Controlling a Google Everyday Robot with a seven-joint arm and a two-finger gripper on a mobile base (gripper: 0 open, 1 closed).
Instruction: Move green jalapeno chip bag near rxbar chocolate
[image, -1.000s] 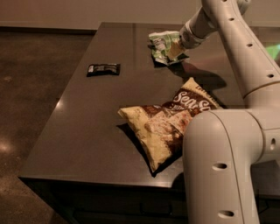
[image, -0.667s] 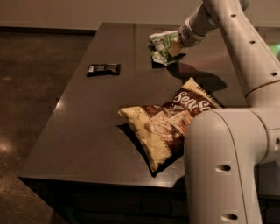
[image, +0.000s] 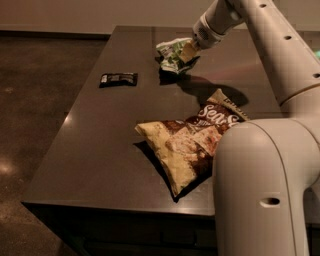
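Note:
The green jalapeno chip bag (image: 173, 53), small, crinkled, green and white, hangs a little above the dark table's far middle, with its shadow under it. My gripper (image: 189, 50) is shut on the bag's right side, at the end of the white arm that reaches in from the upper right. The rxbar chocolate (image: 118, 79), a small flat black wrapper, lies on the table to the left of the bag and a little nearer, about a bag's width away.
A large cream-and-brown "Sea Salt" bag (image: 190, 145) lies in the middle right of the table (image: 95, 150). My white arm housing (image: 260, 190) fills the lower right. The table's left and front edges drop to a brown floor.
My gripper has carried the green bag to the left, closer to the rxbar. The rxbar and the large bag have not moved.

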